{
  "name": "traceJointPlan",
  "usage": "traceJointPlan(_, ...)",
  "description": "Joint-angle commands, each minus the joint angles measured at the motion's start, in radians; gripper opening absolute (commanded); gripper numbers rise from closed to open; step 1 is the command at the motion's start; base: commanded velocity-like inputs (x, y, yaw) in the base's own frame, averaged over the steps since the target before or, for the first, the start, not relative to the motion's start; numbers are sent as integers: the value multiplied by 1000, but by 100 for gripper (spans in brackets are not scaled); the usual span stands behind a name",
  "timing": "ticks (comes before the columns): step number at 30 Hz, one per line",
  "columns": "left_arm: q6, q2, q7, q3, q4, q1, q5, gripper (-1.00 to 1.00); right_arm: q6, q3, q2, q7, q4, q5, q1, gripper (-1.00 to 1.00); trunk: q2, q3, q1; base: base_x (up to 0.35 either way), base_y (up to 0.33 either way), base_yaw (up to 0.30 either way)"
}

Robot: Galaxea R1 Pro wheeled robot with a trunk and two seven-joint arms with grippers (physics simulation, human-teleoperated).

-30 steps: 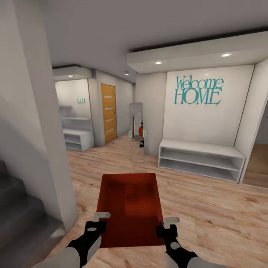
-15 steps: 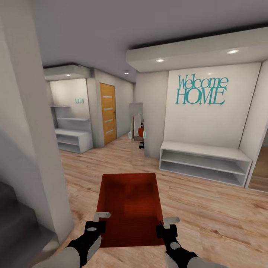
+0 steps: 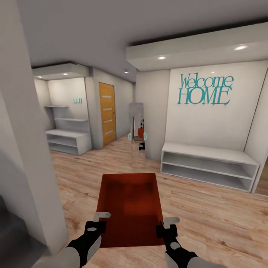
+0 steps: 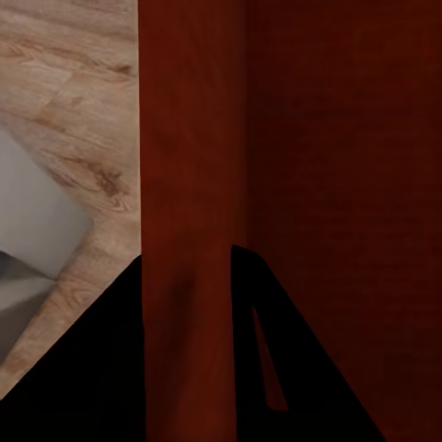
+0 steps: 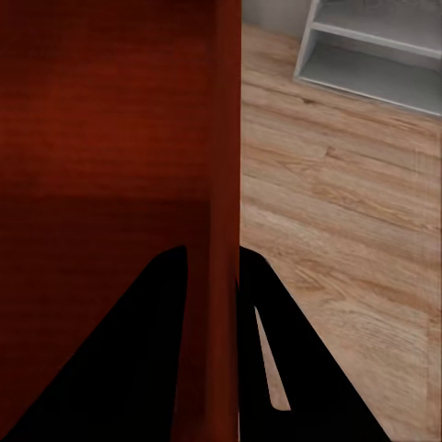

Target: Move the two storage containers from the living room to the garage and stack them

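Observation:
One orange-red open-top storage container (image 3: 129, 208) hangs level in front of me over the pale wood-plank floor (image 3: 208, 212). My left gripper (image 3: 97, 223) is shut on its left wall near the near corner. My right gripper (image 3: 166, 227) is shut on its right wall. In the left wrist view the red wall (image 4: 189, 184) runs between the black fingers of the left gripper (image 4: 189, 267). The right wrist view has the opposite wall edge (image 5: 216, 138) pinched in the right gripper (image 5: 214, 258). The other storage container and the garage are out of view.
A white pillar (image 3: 26, 149) stands close on the left, with dark stairs (image 3: 11, 234) at its foot. A white bench shelf (image 3: 208, 163) sits under a "Welcome HOME" sign (image 3: 204, 89) on the right. Ahead are a mirror (image 3: 136, 126), a striped wood door (image 3: 107, 113) and another low shelf (image 3: 69, 141).
The camera has moved forward and turned: the pillar and stairs slid off to the left and the bench drifted right. Container and both grippers keep the same hold.

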Motion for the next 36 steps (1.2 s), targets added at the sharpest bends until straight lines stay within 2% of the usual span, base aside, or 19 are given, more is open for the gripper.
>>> traceJointPlan(1,1,-1,-11,28,-11,-2,53,-100,1,14,0,5,0,0,0,-100,-1,-2,1,321,0,0)
traceJointPlan(17,1,-2,-10,28,-11,-2,53,-100,2,14,-1,5,0,-1,0,-100,-1,-2,1,321,0,12)
traceJointPlan(31,1,-3,-10,28,-11,-2,53,-100,2,14,-1,5,0,0,0,-100,-1,-2,1,321,0,191)
traceJointPlan(36,1,-3,-10,28,-11,-2,53,-100,2,14,-1,6,0,-1,0,-100,-1,-2,1,321,0,68)
